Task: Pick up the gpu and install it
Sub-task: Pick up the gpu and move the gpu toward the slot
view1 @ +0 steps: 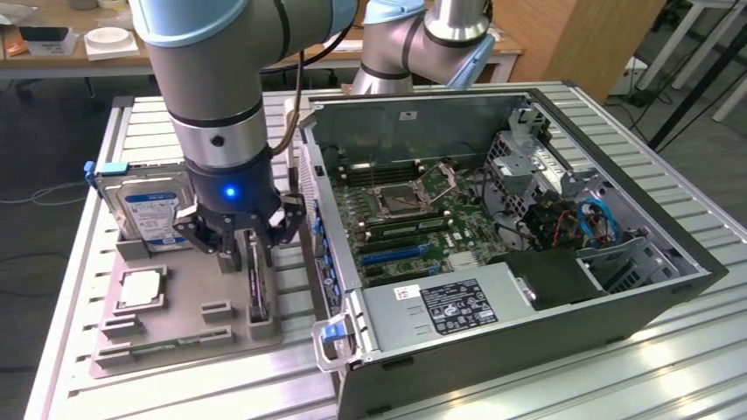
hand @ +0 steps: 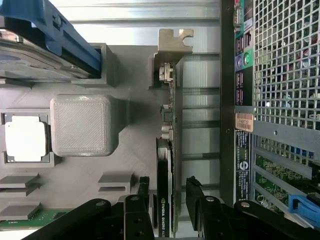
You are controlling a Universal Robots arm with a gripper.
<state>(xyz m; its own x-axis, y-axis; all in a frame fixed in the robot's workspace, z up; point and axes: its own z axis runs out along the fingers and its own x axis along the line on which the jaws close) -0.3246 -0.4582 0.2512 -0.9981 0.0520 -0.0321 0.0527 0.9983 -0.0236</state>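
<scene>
The gpu point(view1: 255, 282) stands on edge in a slot of the grey holder tray point(view1: 187, 337), on the exterior view's left of the open computer case point(view1: 502, 219). In the wrist view the gpu point(hand: 167, 150) is a thin dark card with a silvery bracket point(hand: 175, 42) at its far end. My gripper point(view1: 247, 247) is directly over the card. The gripper point(hand: 168, 184) is open. One of its black fingers point(hand: 143, 187) stands on each side of the card, and a narrow gap shows on both sides. Nothing is held.
The tray also carries a silver hard drive point(view1: 150, 210) with a blue label, a processor chip point(view1: 140, 289) and a green memory stick point(view1: 164, 344). The case's rear wall point(hand: 280, 100) stands close beside the card. Blue slots point(view1: 391, 254) lie on the motherboard inside.
</scene>
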